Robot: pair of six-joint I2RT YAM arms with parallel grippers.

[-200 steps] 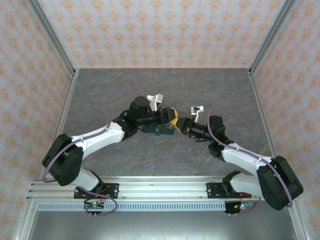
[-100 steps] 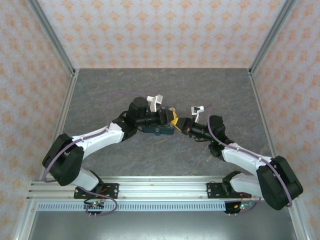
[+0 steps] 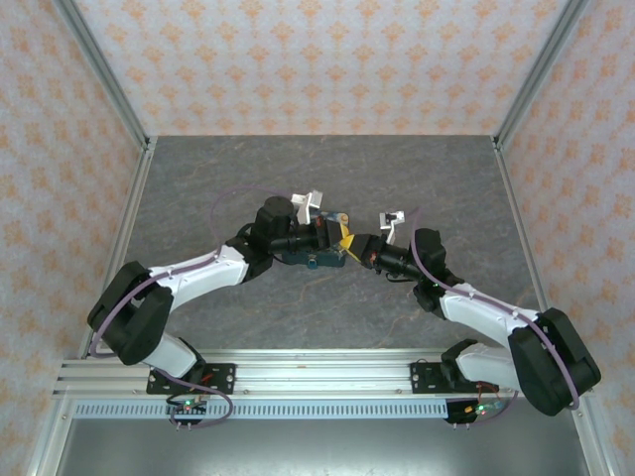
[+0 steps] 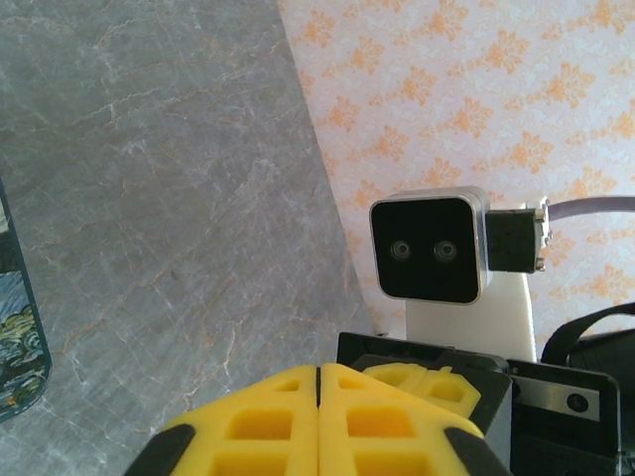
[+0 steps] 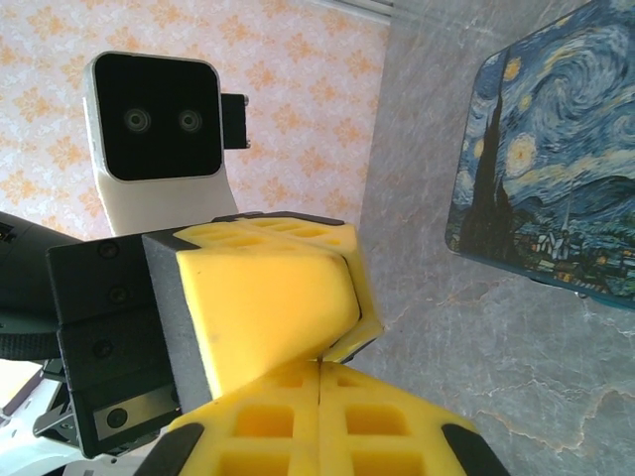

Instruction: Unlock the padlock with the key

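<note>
**Jaws shut, both on the key**

Your left gripper point(image 3: 340, 236) is pressed closed on the key. A printed box lies flat on the table below it, long axis left to right. Your right gripper point(image 3: 359, 248), tip to tip with the left, is closed on the key too.

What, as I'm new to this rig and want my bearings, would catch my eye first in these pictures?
The two arms arch to mid-table, where the left gripper and right gripper, both with bright yellow fingers shut, stand tip to tip. Below them a flat box printed like Starry Night lies on the grey table. Orange-patterned walls enclose it all.
</note>
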